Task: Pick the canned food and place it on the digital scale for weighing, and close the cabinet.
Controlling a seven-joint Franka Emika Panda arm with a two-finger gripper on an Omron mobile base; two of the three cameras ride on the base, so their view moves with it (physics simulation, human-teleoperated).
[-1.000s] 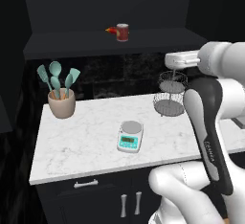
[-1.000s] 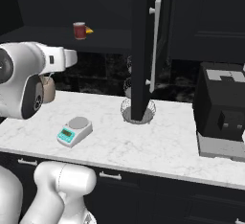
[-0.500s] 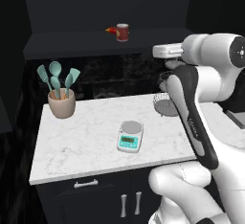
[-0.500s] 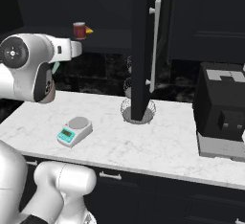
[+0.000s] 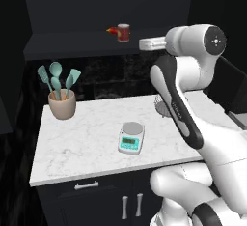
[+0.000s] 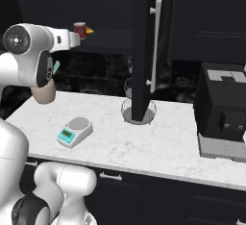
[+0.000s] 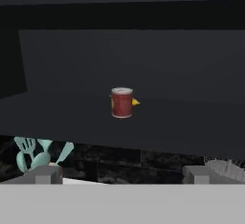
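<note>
White glossy arm [image 5: 188, 75], dark joint bands.

canned food [image 5: 124, 32] on shelf above digital scale [image 5: 131, 137].

The canned food [image 7: 122, 103] is dark red with a pale metal top, a scrap of yellow and red showing behind it. The digital scale [image 5: 131, 137] is teal and white — silver plate on top. The surface [image 5: 87, 138] is white marble with grey veining; the cabinet [image 6: 144, 46] is black, its bar handle silver. Teal utensils [image 5: 57, 79] stand in a tan pot [image 5: 62, 106].
</note>
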